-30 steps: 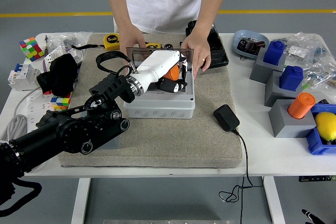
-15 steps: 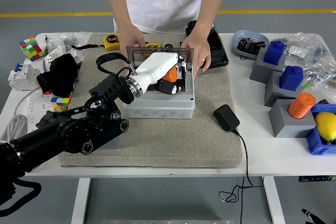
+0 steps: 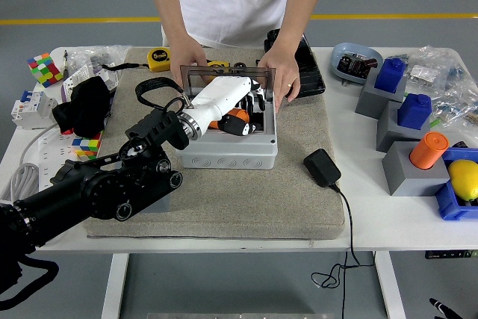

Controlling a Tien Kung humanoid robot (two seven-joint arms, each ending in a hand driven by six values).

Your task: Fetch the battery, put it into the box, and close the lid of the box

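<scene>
1. The robot's white left hand (image 3: 224, 102) reaches into the open pale grey plastic box (image 3: 230, 151), fingers apparently curled on the orange battery (image 3: 233, 116).
2. At twelve o'clock, a person's hands (image 3: 280, 72) steady the tinted clear lid (image 3: 228, 76).

The box (image 3: 231, 151) is smooth grey plastic with a clear, tinted plastic lid (image 3: 224, 74). It rests on a rough beige fabric mat (image 3: 224, 199) over the smooth white desk (image 3: 403, 222). The left hand (image 3: 220, 98) has a glossy white plastic shell; the arm behind it is matt black.

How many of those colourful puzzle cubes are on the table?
2. One puzzle cube sits at the table's far left corner; a second cube lies nearer the robot, beside the black cloth, partly covered. Others may be hidden in the clutter.
</scene>
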